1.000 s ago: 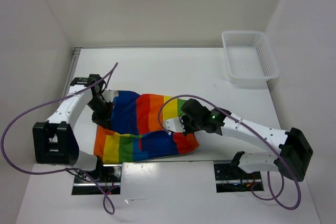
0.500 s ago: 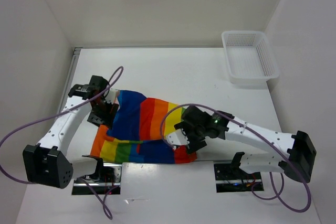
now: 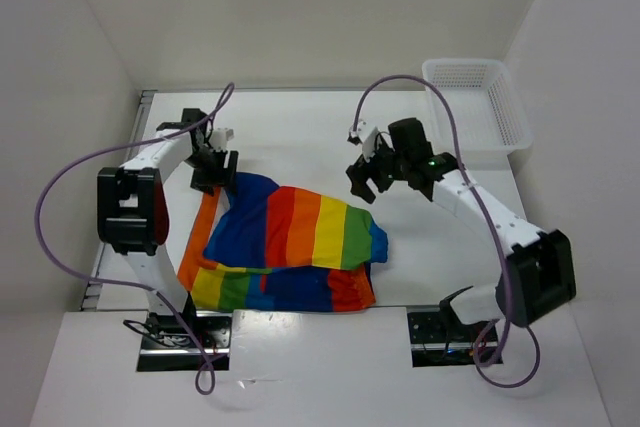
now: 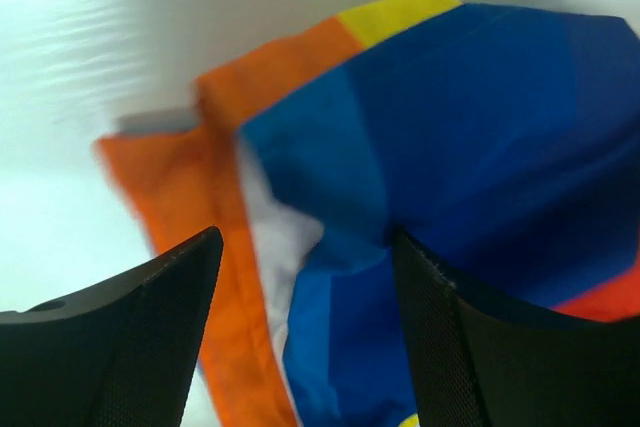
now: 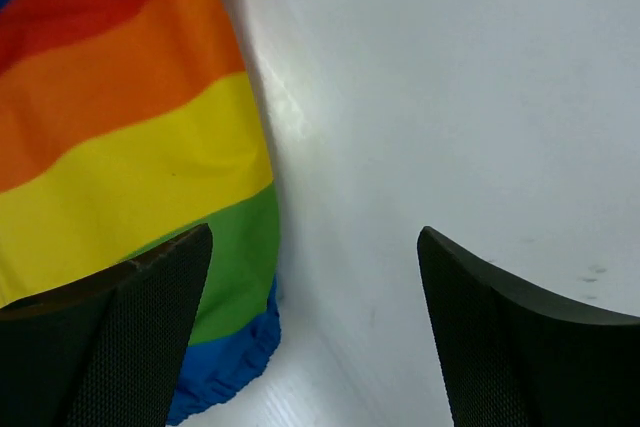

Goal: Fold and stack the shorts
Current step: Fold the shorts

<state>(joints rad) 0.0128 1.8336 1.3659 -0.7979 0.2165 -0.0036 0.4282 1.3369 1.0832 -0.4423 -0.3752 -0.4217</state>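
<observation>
The rainbow-striped shorts point(image 3: 290, 237) lie folded over on the white table point(image 3: 300, 127), left of centre, with the upper layer slanting across the lower one. My left gripper point(image 3: 213, 172) hangs open just above their far left corner; in the left wrist view the blue and orange cloth point(image 4: 480, 127) shows below the open left gripper point(image 4: 305, 242), with nothing between the fingers. My right gripper point(image 3: 363, 181) is open and lifted beyond the far right corner. The right wrist view shows the green and blue edge of the shorts point(image 5: 130, 147) to the left of the right gripper point(image 5: 315, 237), over bare table.
A white mesh basket point(image 3: 475, 107) stands at the far right corner of the table, close behind the right arm. Walls close in the table on the left, back and right. Purple cables loop over both arms.
Both grippers were shut on the shorts a second ago. They have opened, let the cloth go and moved away toward the far side. The shorts now lie folded over.
</observation>
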